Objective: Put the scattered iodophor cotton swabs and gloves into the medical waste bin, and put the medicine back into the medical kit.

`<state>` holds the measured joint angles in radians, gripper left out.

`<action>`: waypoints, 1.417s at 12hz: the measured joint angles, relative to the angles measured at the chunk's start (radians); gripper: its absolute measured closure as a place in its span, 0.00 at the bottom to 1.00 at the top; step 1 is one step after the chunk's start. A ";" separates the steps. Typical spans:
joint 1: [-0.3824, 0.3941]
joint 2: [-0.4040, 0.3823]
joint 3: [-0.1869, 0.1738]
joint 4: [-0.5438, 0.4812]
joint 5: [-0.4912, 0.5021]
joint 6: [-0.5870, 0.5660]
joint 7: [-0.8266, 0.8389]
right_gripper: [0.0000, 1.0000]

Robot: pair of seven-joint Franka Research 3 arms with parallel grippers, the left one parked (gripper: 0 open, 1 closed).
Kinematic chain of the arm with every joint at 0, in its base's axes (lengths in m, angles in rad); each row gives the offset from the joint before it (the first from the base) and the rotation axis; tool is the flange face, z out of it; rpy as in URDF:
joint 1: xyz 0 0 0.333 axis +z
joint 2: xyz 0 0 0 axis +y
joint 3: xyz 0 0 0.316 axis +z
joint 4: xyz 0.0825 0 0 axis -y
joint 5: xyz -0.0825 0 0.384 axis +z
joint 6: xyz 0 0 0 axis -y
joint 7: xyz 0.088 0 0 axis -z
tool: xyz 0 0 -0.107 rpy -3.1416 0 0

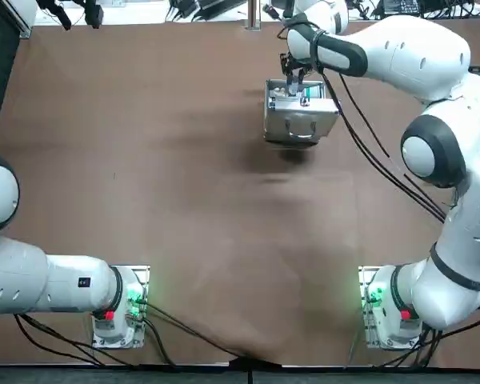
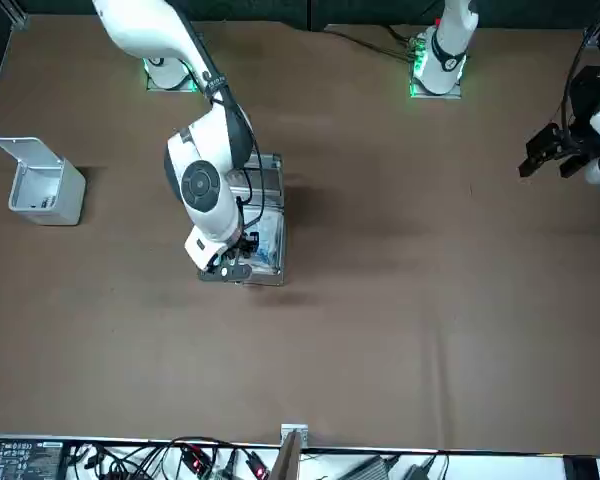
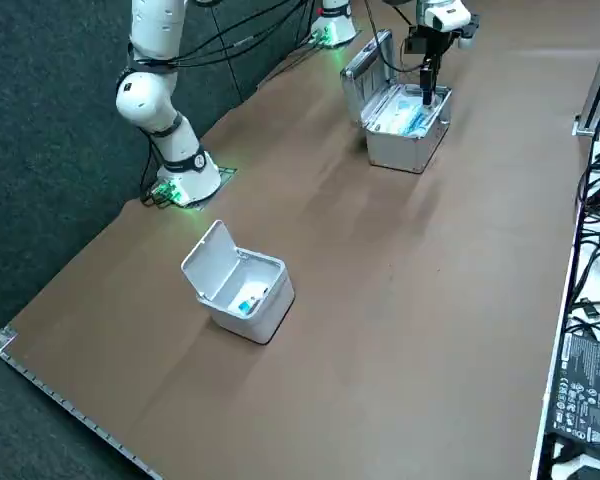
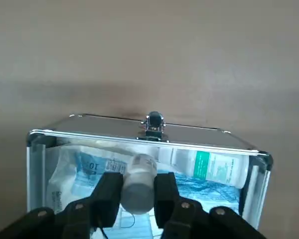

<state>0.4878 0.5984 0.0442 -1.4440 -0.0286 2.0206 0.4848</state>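
Closest to the wrist lens: two black fingers (image 4: 109, 191) pressed against a small medicine bottle (image 4: 139, 174), one pad on each side of its body. White and round, with a slightly greyer end pointing toward the wrist; label not readable.

Right gripper (image 4: 137, 194) narrowed to the bottle's width, neither spread wide nor fully closed, gripping the bottle firmly. Poised over the open mouth of the medical kit (image 4: 139, 137), at about rim level as seen from the right side (image 3: 428, 90). Impossible to tell whether the bottle touches what lies beneath it.

Kit of silver metal (image 3: 405, 125), lid raised toward the robot, small latch (image 4: 154, 124) on the wall away from it. Set on the brown table (image 1: 144, 160), toward its far edge in the robot's right half (image 1: 300, 120). Inside, a white box (image 4: 214, 167) with a green band beside the bottle, and blue-printed packets (image 4: 84, 167) lying flat under and around it.

From overhead and from the front, bottle hidden behind the wrist and forearm; only part of the kit (image 2: 268, 215) showing past the arm.

Well apart from the kit, near the table's right-hand edge, the white medical waste bin (image 3: 242, 285) with flip lid open (image 2: 45, 185). Something blue and white inside, too small to identify.
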 joint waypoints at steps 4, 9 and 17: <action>0.000 0.017 0.000 -0.002 0.000 0.022 0.001 0.61; 0.000 0.032 -0.004 -0.002 0.000 0.042 0.002 0.16; -0.025 -0.057 -0.025 0.017 0.000 -0.013 0.006 0.00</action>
<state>0.4623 0.5409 0.0193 -1.4272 -0.0287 2.0072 0.4905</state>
